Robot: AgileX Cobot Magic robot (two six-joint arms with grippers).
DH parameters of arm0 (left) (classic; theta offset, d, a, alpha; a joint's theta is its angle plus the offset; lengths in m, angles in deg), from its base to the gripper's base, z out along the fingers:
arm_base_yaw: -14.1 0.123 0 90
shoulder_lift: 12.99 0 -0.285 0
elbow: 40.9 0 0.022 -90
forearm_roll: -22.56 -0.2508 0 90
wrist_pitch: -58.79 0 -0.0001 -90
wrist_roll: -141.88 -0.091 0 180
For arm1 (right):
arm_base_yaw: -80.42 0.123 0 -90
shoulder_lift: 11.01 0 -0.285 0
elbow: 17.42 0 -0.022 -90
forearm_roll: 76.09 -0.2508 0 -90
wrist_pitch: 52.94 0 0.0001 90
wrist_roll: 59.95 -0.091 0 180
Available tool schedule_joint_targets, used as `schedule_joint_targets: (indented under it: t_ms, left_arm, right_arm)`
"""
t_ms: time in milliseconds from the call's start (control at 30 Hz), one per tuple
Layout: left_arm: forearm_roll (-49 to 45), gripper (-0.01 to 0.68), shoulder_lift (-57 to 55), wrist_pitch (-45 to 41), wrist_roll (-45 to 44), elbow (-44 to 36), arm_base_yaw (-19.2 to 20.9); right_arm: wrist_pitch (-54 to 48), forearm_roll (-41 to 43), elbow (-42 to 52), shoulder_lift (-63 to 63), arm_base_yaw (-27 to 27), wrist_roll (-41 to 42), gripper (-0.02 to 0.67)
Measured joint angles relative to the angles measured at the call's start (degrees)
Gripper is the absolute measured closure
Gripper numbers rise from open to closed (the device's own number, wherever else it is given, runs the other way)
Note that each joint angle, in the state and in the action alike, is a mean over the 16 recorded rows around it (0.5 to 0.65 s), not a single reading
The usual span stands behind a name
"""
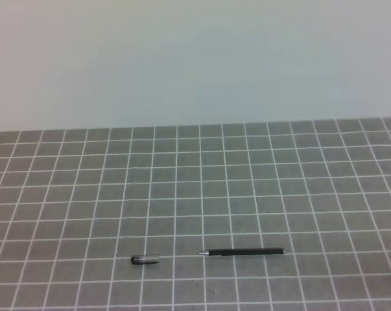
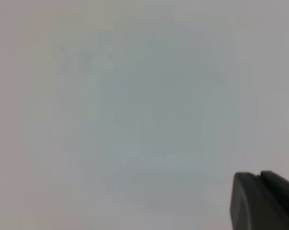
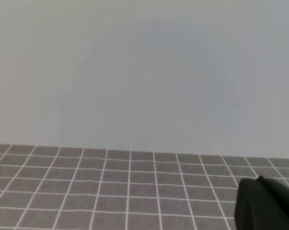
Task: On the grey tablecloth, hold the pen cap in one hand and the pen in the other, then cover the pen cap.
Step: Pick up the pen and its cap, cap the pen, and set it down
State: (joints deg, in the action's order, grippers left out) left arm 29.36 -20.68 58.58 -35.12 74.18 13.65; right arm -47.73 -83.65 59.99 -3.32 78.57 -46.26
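Observation:
The grey tablecloth (image 1: 247, 194) with its white grid fills the lower half of the exterior high view. On it near the front lies the pen (image 1: 242, 252), black, slim, silver tip pointing left. The small dark pen cap (image 1: 143, 260) rests to its left, about two squares away. Neither arm appears in the exterior view. In the left wrist view only the dark fingertips (image 2: 261, 201) show at the bottom right, pressed together, against a blank pale wall. The right wrist view shows dark fingertips (image 3: 264, 203) together at the bottom right, above the cloth (image 3: 110, 191), holding nothing.
A plain pale wall (image 1: 195, 58) stands behind the cloth's far edge. The cloth runs out of frame left, right and front.

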Motion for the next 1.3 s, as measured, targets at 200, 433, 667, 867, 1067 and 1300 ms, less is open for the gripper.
schedule_joint_targets:
  t_ms: [200, 433, 667, 867, 1067, 1300]
  left_arm:
    - [-2.1, 0.672, 0.0, -2.8, -1.4, 2.4, 0.0]
    - [-3.4, 0.672, -0.2, -4.5, -1.5, 1.9, 0.0]
    - [-2.4, 0.672, -4.2, -8.4, -1.5, 2.9, 0.0]
    - [0.5, 0.672, -13.0, -14.5, -2.6, 6.2, 0.0]
    - [5.7, 0.672, -25.1, -22.3, -6.3, 12.5, 0.0]
    - [15.3, 0.672, -39.9, -31.9, -17.2, 21.5, 0.0]
  right_arm:
    - [-0.6, -2.2, -0.1, 0.0, 0.0, -2.8, 0.645]
    - [-6.3, -4.6, -3.7, 0.0, 0.0, -5.6, 0.645]
    - [-15.9, -5.2, -12.1, 2.6, 0.0, -5.3, 0.645]
    - [-22.4, -5.3, -21.7, 9.0, 0.0, -2.3, 0.645]
    - [-26.7, -5.7, -29.0, 18.4, 0.0, 2.8, 0.645]
    - [-32.6, -6.9, -32.6, 28.2, 0.0, 9.3, 0.645]
